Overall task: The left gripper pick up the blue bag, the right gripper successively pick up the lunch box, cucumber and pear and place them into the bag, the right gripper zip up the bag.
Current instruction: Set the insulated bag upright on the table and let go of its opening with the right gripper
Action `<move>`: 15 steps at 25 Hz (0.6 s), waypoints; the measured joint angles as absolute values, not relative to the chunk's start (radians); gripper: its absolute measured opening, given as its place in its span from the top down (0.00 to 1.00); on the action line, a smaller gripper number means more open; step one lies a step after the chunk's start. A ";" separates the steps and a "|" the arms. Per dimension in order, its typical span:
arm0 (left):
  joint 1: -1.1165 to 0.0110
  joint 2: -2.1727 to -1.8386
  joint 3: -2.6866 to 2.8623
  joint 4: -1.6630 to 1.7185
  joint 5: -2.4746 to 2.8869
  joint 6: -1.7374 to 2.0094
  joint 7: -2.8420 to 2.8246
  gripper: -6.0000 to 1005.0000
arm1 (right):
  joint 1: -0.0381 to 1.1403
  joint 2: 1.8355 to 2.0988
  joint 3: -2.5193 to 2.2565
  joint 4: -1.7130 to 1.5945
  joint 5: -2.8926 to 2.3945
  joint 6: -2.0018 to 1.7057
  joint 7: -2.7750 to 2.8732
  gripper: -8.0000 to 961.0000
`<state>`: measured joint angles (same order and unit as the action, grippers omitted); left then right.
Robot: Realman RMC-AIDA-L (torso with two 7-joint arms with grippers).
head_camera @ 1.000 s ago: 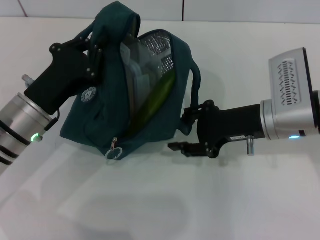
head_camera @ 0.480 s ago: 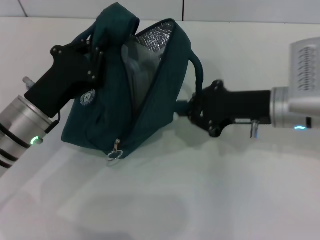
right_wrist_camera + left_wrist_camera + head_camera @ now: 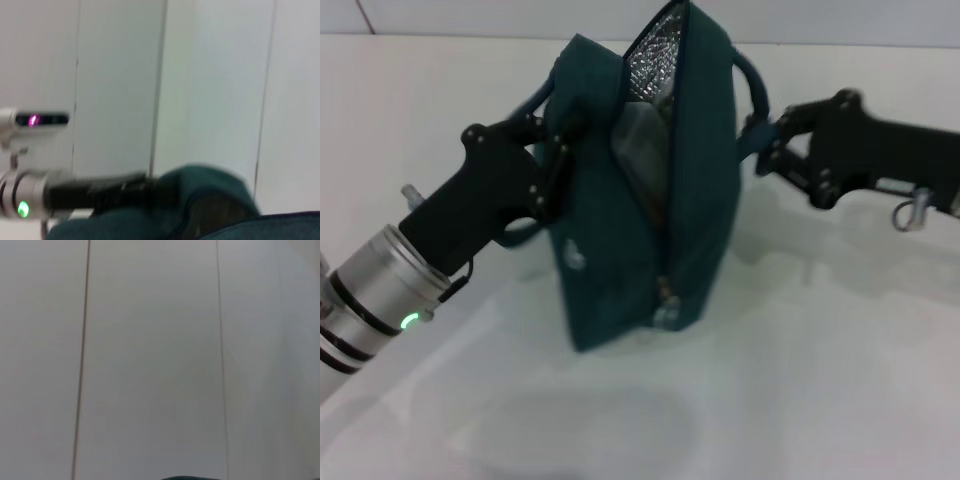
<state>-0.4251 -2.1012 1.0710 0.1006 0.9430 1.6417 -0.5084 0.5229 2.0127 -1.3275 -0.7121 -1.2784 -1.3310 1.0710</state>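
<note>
Left gripper reaching in from lower left, right gripper from the right

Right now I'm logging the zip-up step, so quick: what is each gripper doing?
Left gripper: shut on the blue bag, gripping its left side.
Right gripper: at the bag's far cord handle, gripping it.
</note>
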 joint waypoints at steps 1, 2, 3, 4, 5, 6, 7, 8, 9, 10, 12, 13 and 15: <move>-0.426 -2.102 1.075 0.090 0.943 1.653 -0.508 0.90 | 0.523 2.010 -1.296 -0.705 -1.280 -1.360 1.071 0.92; -0.428 -2.103 1.079 0.080 0.944 1.664 -0.508 0.90 | 0.523 2.005 -1.268 -0.701 -1.281 -1.383 1.070 0.92; -0.429 -2.104 1.081 0.074 0.944 1.668 -0.508 0.90 | 0.523 2.001 -1.259 -0.700 -1.283 -1.396 1.070 0.92; -0.431 -2.105 1.082 0.067 0.944 1.672 -0.508 0.90 | 0.525 1.995 -1.252 -0.700 -1.284 -1.404 1.072 0.92; -0.432 -2.106 1.083 0.059 0.944 1.674 -0.506 0.90 | 0.528 1.987 -1.250 -0.700 -1.286 -1.408 1.078 0.92; -0.433 -2.107 1.083 0.049 0.943 1.674 -0.503 0.89 | 0.532 1.980 -1.252 -0.700 -1.287 -1.411 1.085 0.92; -0.434 -2.107 1.083 0.045 0.943 1.674 -0.502 0.88 | 0.534 1.976 -1.254 -0.700 -1.289 -1.414 1.091 0.92; -0.436 -2.108 1.083 0.037 0.943 1.674 -0.500 0.87 | 0.538 1.971 -1.258 -0.700 -1.295 -1.421 1.100 0.92; -0.438 -2.108 1.083 0.031 0.943 1.674 -0.500 0.86 | 0.541 1.967 -1.258 -0.700 -1.306 -1.426 1.112 0.92; -0.442 -2.108 1.083 0.018 0.946 1.673 -0.500 0.85 | 0.544 1.965 -1.257 -0.699 -1.321 -1.430 1.127 0.92; -0.441 -2.107 1.083 0.012 0.948 1.674 -0.500 0.77 | 0.548 1.963 -1.252 -0.705 -1.369 -1.430 1.172 0.92; -0.438 -2.107 1.083 0.012 0.949 1.678 -0.497 0.73 | 0.551 1.963 -1.250 -0.715 -1.400 -1.430 1.203 0.92; -0.432 -2.108 1.083 0.012 0.950 1.689 -0.482 0.65 | 0.554 1.961 -1.250 -0.724 -1.417 -1.433 1.230 0.92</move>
<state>-0.4320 -2.1082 1.0827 0.0119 0.9496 1.6892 -0.4817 0.5540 1.9609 -1.2498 -0.7243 -1.4165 -1.4327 1.2300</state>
